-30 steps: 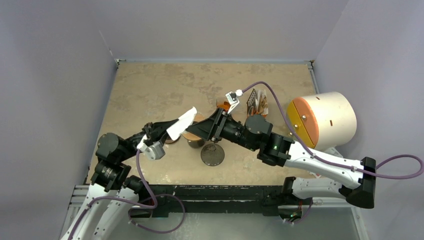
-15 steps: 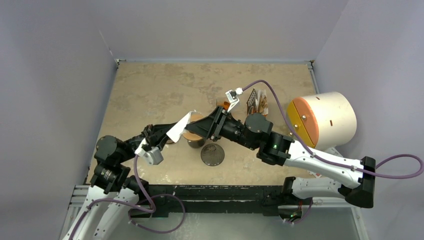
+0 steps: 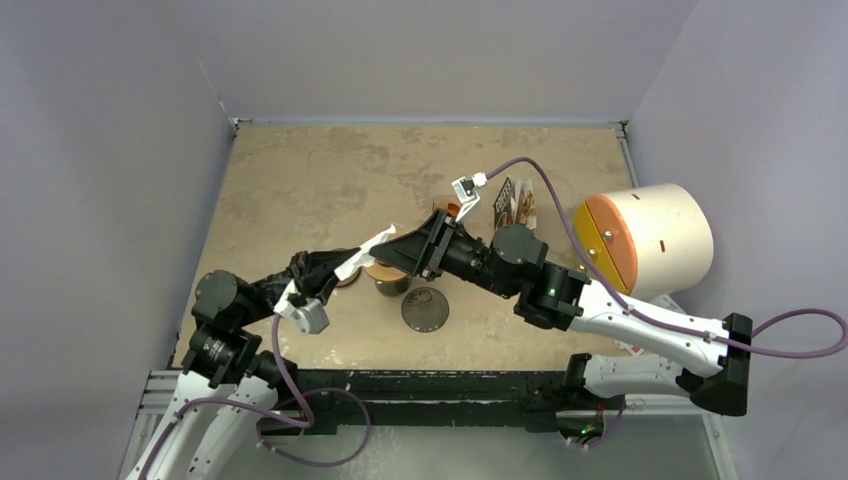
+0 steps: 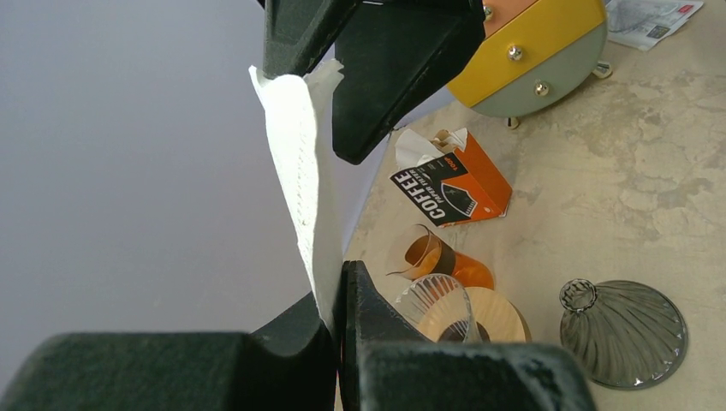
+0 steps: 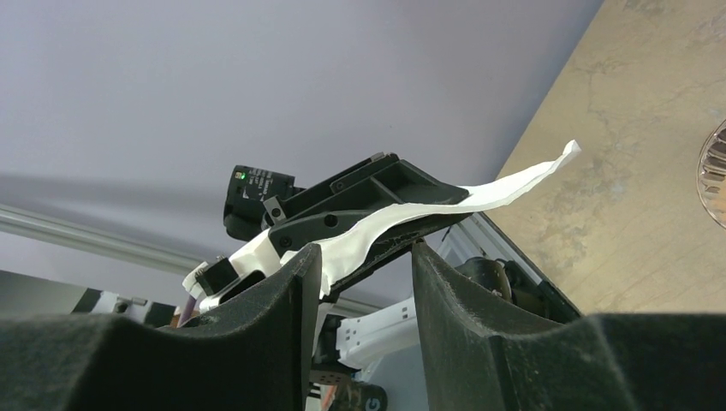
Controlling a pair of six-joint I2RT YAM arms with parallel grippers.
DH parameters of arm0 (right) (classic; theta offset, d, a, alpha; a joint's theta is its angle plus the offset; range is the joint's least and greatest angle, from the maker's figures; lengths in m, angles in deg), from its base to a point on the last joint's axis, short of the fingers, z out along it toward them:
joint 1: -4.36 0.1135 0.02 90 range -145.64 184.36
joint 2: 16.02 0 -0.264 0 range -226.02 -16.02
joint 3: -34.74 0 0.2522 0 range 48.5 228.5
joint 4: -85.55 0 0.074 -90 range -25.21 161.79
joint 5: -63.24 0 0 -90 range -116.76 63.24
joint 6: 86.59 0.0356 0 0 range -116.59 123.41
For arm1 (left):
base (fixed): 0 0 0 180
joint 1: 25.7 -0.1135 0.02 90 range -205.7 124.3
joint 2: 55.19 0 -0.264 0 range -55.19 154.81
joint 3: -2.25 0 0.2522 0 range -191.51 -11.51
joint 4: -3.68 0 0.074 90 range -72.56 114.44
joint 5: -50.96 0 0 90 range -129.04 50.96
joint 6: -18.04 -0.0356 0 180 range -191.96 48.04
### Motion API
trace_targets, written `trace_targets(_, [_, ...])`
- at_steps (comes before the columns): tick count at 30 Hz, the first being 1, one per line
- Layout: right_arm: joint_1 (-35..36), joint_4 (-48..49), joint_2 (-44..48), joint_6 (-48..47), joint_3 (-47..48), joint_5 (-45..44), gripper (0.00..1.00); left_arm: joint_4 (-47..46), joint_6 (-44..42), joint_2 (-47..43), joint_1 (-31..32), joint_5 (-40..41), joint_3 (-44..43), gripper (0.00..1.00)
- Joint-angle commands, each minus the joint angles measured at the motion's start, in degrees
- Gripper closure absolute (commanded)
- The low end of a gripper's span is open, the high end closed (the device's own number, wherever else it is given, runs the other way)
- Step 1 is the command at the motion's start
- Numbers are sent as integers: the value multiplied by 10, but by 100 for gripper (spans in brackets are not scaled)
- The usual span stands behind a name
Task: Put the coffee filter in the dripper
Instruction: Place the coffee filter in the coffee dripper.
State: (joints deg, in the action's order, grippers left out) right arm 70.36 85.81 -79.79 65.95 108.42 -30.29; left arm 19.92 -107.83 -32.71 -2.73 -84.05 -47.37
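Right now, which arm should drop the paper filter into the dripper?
Left. The left gripper is shut on the filter, close by the dripper. The right gripper stands open, gripping nothing.

I see thin, white, crimped paper in the filter (image 4: 300, 154), smoky, ribbed, glossy glass in the lower-right cone (image 4: 629, 334), and a matt, mottled, stone-look table (image 4: 651, 171).

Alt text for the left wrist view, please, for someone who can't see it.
The left gripper, shut, pinches a white coffee filter that runs up to the open right gripper above. Behind, on the table, stand a glass dripper, an orange coffee-filter box and a ribbed glass cone.
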Motion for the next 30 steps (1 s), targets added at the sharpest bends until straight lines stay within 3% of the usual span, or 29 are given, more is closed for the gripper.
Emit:
trace_targets(1, [3,12,-6,1,26,-7,54,-4,-20,1,2,-19,1,100])
trace_targets(18, [4,-13,-22,11,28,-8,60,2,-42,-15,2,-25,4,100])
trace_targets(26, [4,-14,-21,11,32,-4,70,10,-50,-17,2,-39,6,100])
trace_targets(30, [4,-12,-14,5,34,-3,82,15,-52,-15,2,-41,7,100])
